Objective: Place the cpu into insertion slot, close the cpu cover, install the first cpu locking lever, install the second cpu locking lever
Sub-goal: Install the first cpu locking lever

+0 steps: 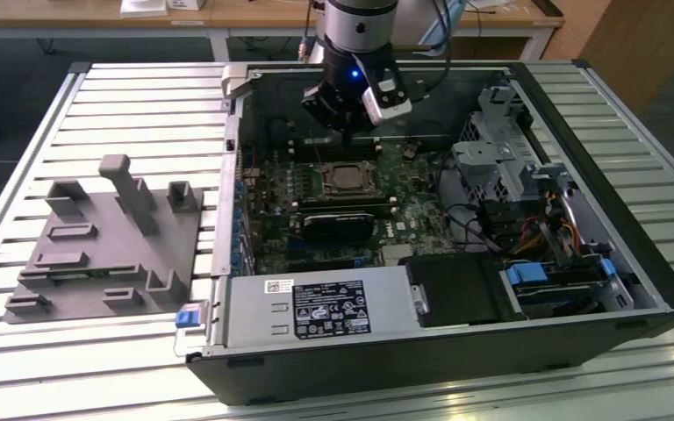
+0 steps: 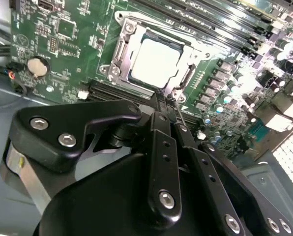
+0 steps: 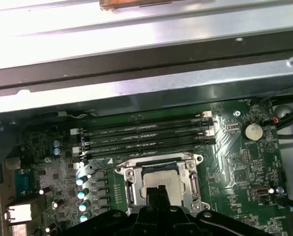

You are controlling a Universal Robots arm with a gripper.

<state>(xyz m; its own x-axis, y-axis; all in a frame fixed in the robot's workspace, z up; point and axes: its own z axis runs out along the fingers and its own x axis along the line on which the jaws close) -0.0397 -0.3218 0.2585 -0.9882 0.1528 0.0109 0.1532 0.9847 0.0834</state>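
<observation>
The cpu [image 2: 154, 61], a pale silver square, sits in the insertion slot [image 2: 132, 78] in the middle of the green motherboard. The cpu cover [image 2: 120, 53], a grey metal frame, lies flat around it, and the chip shows through its window. My gripper [image 2: 162, 94] hangs just over the socket's edge with its black fingers [image 2: 159, 123] pressed together. A thin metal lever [image 2: 182, 114] runs beside the fingertips; whether they touch it I cannot tell. In the first wrist view the cpu [image 3: 159, 178] shows just beyond the gripper [image 3: 156, 190]. In the exterior view the gripper [image 1: 346, 139] is above the socket [image 1: 344, 179].
Long black memory slots [image 3: 146, 132] run beside the socket, with a coin battery [image 3: 253, 131] nearby. The open computer case [image 1: 618, 254] has a drive cage and cables at the exterior view's right. A power supply [image 1: 313, 307] sits at the front. A grey fixture [image 1: 109, 241] stands on the slatted table.
</observation>
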